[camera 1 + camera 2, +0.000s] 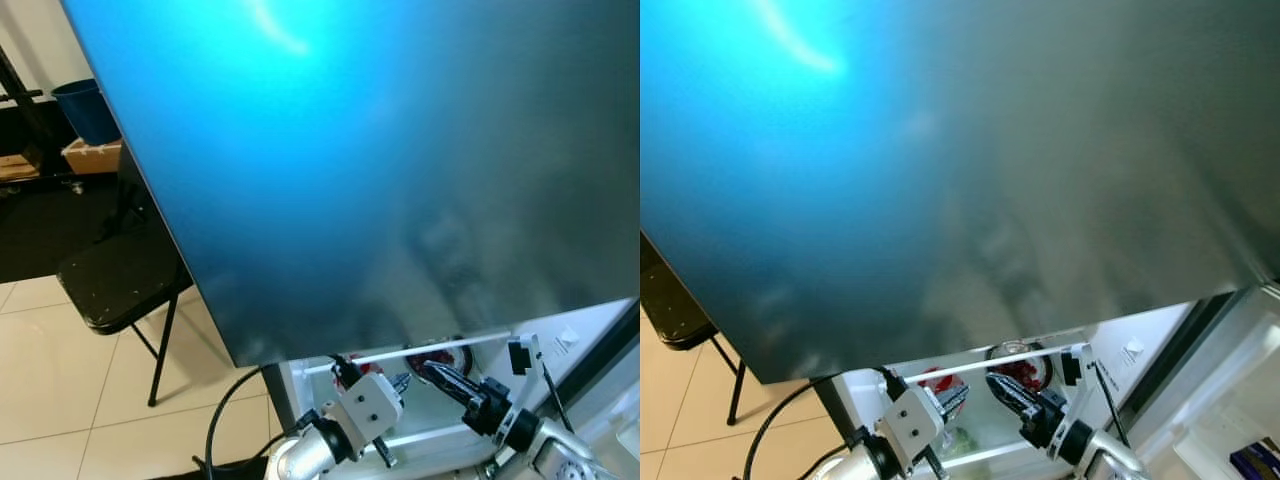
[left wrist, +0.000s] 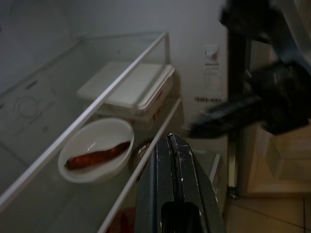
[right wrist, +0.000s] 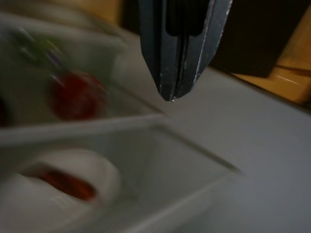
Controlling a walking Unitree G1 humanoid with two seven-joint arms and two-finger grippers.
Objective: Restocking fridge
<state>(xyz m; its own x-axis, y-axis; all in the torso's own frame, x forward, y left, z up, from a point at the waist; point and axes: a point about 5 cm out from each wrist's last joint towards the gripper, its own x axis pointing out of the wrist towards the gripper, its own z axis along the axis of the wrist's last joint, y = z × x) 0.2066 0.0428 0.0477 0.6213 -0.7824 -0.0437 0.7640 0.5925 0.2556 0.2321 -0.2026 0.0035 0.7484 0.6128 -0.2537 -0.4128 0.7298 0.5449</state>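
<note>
Our left gripper (image 2: pixel 172 145) has its two black fingers pressed together on nothing, its tip at the front edge of a glass fridge shelf (image 2: pixel 77 121). Our right gripper (image 3: pixel 175 92) is likewise closed and empty, its tip hanging over the white fridge wall beside a shelf corner; in the left wrist view it reaches in from the door side, close to our left gripper but not touching it. Just beyond the left gripper, on the shelf below, sits a white bowl (image 2: pixel 97 148) holding a long reddish piece of food (image 2: pixel 97 154), close behind the shelf's white front rail. Beside the bowl, by the fridge's right side wall, is a white lidded container (image 2: pixel 131 90). Between bowl and left side wall there is open shelf. In the head views, both grippers sit low under the bottom edge of the large grey-blue fridge door (image 1: pixel 380 160), which leaves us a narrow gap onto the shelf rail (image 1: pixel 990 362) and red-filled items behind it. A black folding chair (image 1: pixel 125 280) stands on the tiled floor (image 1: pixel 60 390) to our left, clear of the door edge.
</note>
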